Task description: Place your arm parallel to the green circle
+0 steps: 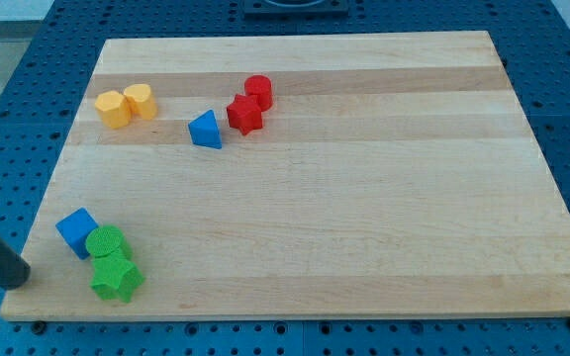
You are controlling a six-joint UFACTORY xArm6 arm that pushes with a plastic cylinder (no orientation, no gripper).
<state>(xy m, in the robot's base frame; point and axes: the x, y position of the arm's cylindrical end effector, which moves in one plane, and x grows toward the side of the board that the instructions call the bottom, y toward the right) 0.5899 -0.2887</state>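
Where the wooden board (364,198) nears its bottom-left corner, the green circle (105,241) sits in a tight cluster of three. It touches the blue cube (76,230) on its upper left and the green star (116,279) just below it. My tip (18,277) lies at the board's left edge, overlapping the wood, to the view's left of the green circle and roughly level with the green star; it is apart from all three blocks. The rod runs up and left from the tip, out of the view. The arm carries no jaws, only the rod, so nothing opens or closes.

Well apart, near the board's top left, a yellow hexagon (114,109) and a yellow heart (140,100) stand touching side by side. To their right, a blue triangle (205,130) stands just left of a red star (245,115). A red cylinder (258,91) touches that star on its upper right.
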